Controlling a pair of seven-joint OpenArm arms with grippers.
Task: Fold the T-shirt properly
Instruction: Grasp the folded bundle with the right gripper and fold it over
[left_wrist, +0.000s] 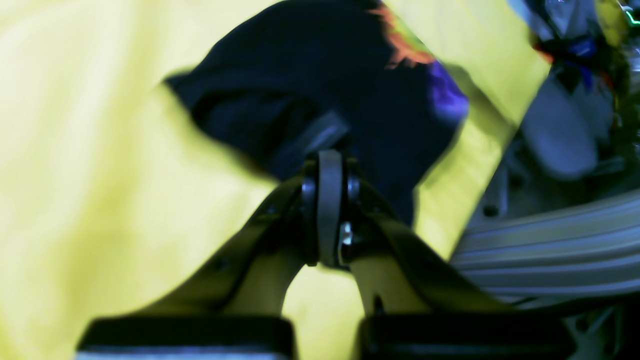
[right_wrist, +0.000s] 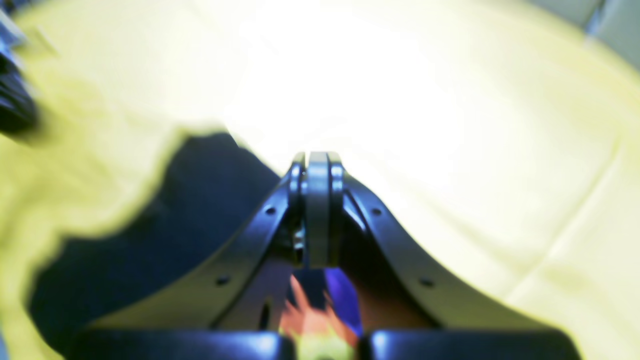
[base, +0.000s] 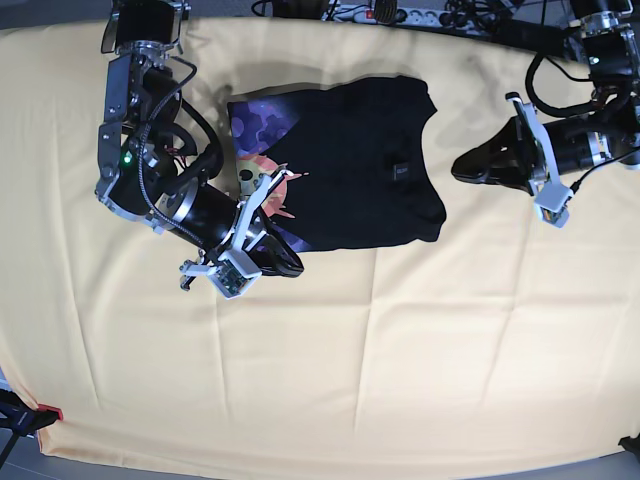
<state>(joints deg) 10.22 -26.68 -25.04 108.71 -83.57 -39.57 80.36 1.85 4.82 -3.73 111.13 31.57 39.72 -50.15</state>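
The black T-shirt lies partly folded on the yellow cloth, with its pink-orange and purple print showing along its left side. My right gripper sits at the shirt's near left corner. In the right wrist view its jaws are pressed together over yellow cloth, with the shirt behind and beneath them. My left gripper hovers just right of the shirt, apart from it. In the left wrist view it is shut, with the shirt beyond its tips.
A yellow cloth covers the whole table. Cables and a power strip run along the back edge. A red-tipped clamp sits at the near left corner. The left arm's body stands at the far right.
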